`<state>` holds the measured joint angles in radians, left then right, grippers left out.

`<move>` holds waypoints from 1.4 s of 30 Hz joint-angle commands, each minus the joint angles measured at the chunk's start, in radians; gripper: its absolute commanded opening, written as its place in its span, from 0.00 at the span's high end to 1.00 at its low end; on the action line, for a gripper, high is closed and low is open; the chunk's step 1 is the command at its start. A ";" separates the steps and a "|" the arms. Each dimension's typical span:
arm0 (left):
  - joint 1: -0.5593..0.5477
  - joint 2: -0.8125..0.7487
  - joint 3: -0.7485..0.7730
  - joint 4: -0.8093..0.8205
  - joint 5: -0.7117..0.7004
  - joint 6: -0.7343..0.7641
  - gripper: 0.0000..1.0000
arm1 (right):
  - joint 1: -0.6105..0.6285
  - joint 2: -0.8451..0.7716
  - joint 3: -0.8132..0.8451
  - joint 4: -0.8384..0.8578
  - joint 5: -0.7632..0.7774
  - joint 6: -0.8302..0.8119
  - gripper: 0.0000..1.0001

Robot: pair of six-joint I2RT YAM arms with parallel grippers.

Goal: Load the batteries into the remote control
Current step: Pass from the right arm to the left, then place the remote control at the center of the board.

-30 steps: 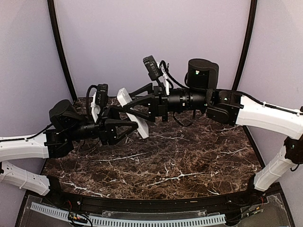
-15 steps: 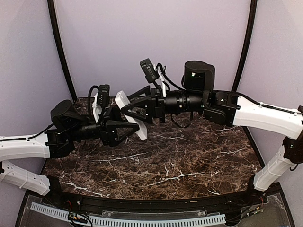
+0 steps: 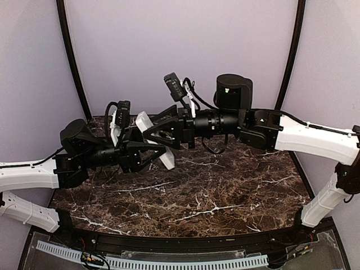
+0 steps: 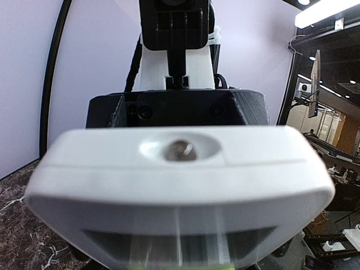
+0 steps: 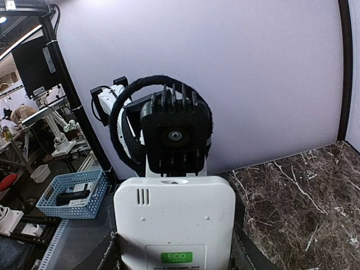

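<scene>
This looks like a mid-air re-grip: the remote (image 5: 174, 222) hangs above the worktop (image 3: 214, 197), clamped in the right tool's (image 3: 154, 133) partly spread jaws. The left tool (image 3: 160, 154) straddles its other end, but I cannot tell whether it grips. Next it needs a firm hold so loading can start.

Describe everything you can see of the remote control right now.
The remote control is a slim white plastic slab with rounded corners, held tilted in the air above the marble table. Its face carries small slots and a green ECO label. A small round emitter sits recessed in one end. The right gripper clamps it. The left gripper reaches its nearer end, but whether that one grips is unclear.
</scene>
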<state>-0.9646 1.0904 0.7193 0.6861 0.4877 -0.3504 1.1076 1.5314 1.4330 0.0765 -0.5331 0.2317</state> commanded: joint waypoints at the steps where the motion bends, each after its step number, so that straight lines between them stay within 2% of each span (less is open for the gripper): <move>1: -0.004 -0.044 0.015 -0.144 -0.099 0.025 0.94 | 0.009 -0.054 -0.026 0.012 0.133 0.001 0.49; 2: -0.003 -0.051 0.024 -0.248 -0.153 0.033 0.98 | 0.009 -0.069 -0.033 -0.012 0.188 0.003 0.40; 5: -0.004 -0.045 0.087 -0.507 -0.286 0.051 1.00 | 0.004 -0.128 -0.058 -0.098 0.374 0.020 0.20; 8: -0.003 0.008 0.156 -0.816 -0.432 0.053 1.00 | -0.004 -0.196 -0.085 -0.230 0.611 0.085 0.08; 11: -0.003 0.084 0.201 -1.009 -0.490 0.046 1.00 | -0.033 -0.242 -0.107 -0.376 0.798 0.176 0.06; 14: -0.003 0.248 0.290 -1.116 -0.527 0.066 1.00 | -0.055 -0.248 -0.113 -0.527 0.911 0.253 0.06; 19: -0.004 0.566 0.551 -1.368 -0.538 0.165 0.98 | -0.064 -0.193 -0.087 -0.696 0.919 0.305 0.06; 21: -0.003 0.743 0.677 -1.452 -0.543 0.202 0.96 | -0.065 -0.160 -0.068 -0.742 0.922 0.315 0.06; 25: -0.003 0.926 0.839 -1.523 -0.467 0.239 0.91 | -0.065 -0.103 -0.031 -0.798 0.892 0.311 0.05; 33: -0.004 1.119 0.932 -1.601 -0.421 0.273 0.61 | -0.073 -0.081 -0.041 -0.831 0.912 0.314 0.04; 36: -0.005 1.148 0.945 -1.611 -0.407 0.290 0.44 | -0.085 -0.090 -0.051 -0.838 0.919 0.328 0.04; 40: -0.004 1.152 0.953 -1.600 -0.389 0.294 0.32 | -0.103 -0.107 -0.061 -0.868 0.950 0.352 0.03; 41: -0.004 1.150 0.960 -1.599 -0.380 0.294 0.21 | -0.107 -0.115 -0.066 -0.871 0.954 0.356 0.02; 42: -0.004 1.148 0.963 -1.598 -0.377 0.295 0.17 | -0.111 -0.124 -0.071 -0.872 0.955 0.359 0.02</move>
<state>-0.9680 2.1902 1.6970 -0.8700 0.0566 -0.0681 1.0161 1.4521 1.3651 -0.7643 0.3779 0.5591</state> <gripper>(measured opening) 0.747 0.977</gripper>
